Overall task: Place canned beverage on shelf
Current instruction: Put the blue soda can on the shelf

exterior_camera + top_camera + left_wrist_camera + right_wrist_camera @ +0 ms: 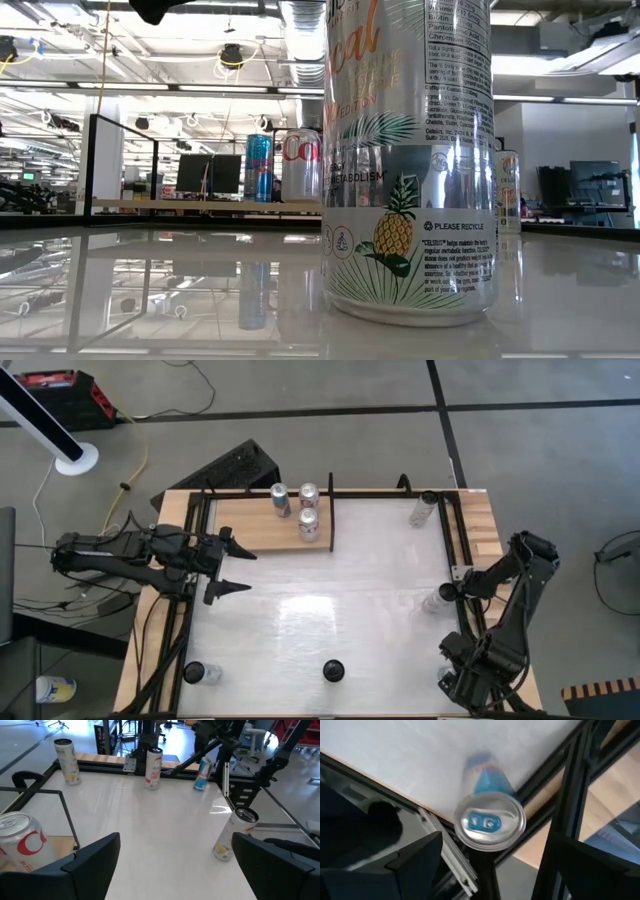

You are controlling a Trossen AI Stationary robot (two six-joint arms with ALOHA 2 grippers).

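White worktop (330,610) carries cans; right gripper (490,865), fingers spread, hovers over the blue can (489,815): centre it before pinching. Left gripper (232,568) waits, fingers spread, beside the shelf (250,525).

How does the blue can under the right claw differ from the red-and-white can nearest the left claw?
The blue can stands on the white table against the right-hand rail; the red-and-white can is on the shelf. The blue can sits beneath the open right claw; the red-and-white can has no claw over it. Both stand upright.
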